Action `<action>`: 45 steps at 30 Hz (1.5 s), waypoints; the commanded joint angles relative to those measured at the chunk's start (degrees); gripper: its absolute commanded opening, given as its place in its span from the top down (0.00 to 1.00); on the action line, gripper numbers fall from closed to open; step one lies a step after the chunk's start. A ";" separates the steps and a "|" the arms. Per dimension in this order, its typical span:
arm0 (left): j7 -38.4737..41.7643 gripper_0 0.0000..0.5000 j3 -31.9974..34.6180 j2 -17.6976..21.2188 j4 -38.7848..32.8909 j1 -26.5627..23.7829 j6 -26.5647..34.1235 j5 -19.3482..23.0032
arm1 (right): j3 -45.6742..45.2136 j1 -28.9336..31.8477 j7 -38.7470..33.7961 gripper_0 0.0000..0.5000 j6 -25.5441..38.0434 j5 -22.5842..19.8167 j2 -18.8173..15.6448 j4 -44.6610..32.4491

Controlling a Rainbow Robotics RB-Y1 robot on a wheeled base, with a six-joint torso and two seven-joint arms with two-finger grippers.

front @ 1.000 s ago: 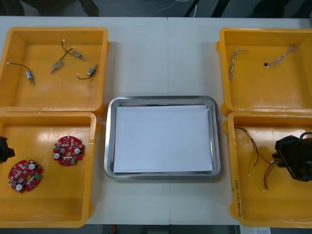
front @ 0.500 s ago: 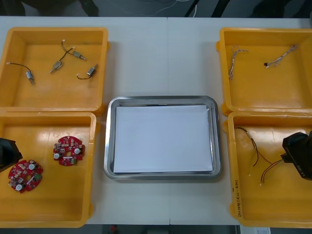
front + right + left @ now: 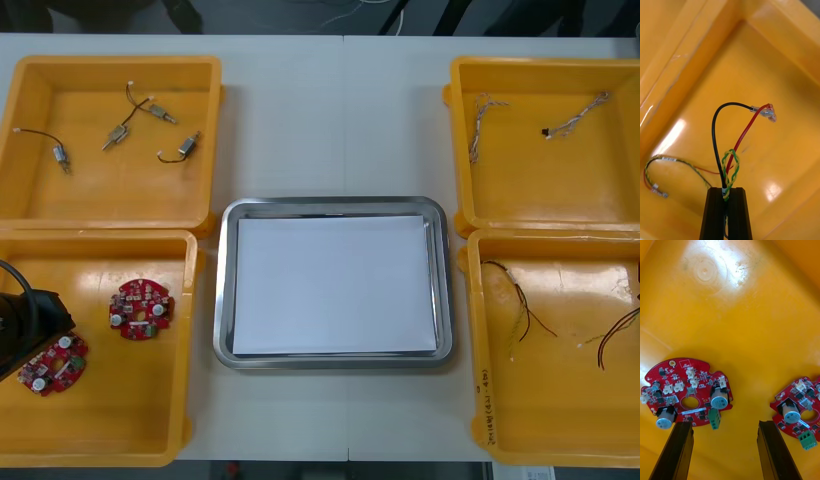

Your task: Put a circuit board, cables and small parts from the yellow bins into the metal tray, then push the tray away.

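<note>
Worktop [image 3: 300, 120]: pale, near-white, matt, evenly lit from above, soft shadows only. A thin seam [image 3: 343, 110] runs in from its far edge toward the middle, like two panels butted together. Beyond the far edge is dark floor [image 3: 250, 15]. A loose white cord [image 3: 338, 14] lies on it. Narrow dark strip [image 3: 330, 470] shows past the near edge.

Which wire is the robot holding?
The red-and-black cable pinched in the right gripper, standing up from its fingers. The other cable lies loose on the floor of the yellow bin. The left gripper hangs open over the circuit boards.
</note>
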 commanded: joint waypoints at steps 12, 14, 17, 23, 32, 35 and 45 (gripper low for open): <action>4.39 0.00 -4.39 -0.79 2.93 1.29 -6.65 -0.88 | -1.53 -2.79 5.31 1.00 0.39 -23.63 -13.73 -5.01; 4.39 0.00 -5.09 -0.79 2.93 2.00 -7.36 -1.32 | -1.01 -4.02 9.00 1.00 0.39 -26.36 -15.14 -5.18; 4.39 0.00 -5.80 -0.79 2.93 2.79 -8.24 -1.58 | -0.13 -5.16 12.16 1.00 0.39 -28.56 -16.72 -5.18; 3.69 0.00 -6.15 -0.79 2.93 5.16 -10.08 -1.76 | 4.18 -9.55 21.83 1.00 0.39 -34.09 -21.90 -5.45; 3.08 0.00 -6.59 -0.79 2.93 7.27 -12.28 -1.93 | 9.89 -15.88 37.47 1.00 0.39 -36.99 -23.40 -5.45; 3.34 0.00 -7.20 -0.79 2.93 7.27 -12.28 -2.81 | 11.82 -17.82 41.52 1.00 0.39 -36.29 -23.31 -5.45; 3.52 0.00 -7.90 -1.06 3.10 7.80 -12.28 -3.51 | 23.43 -24.50 50.83 1.00 0.39 -30.31 -23.57 -5.71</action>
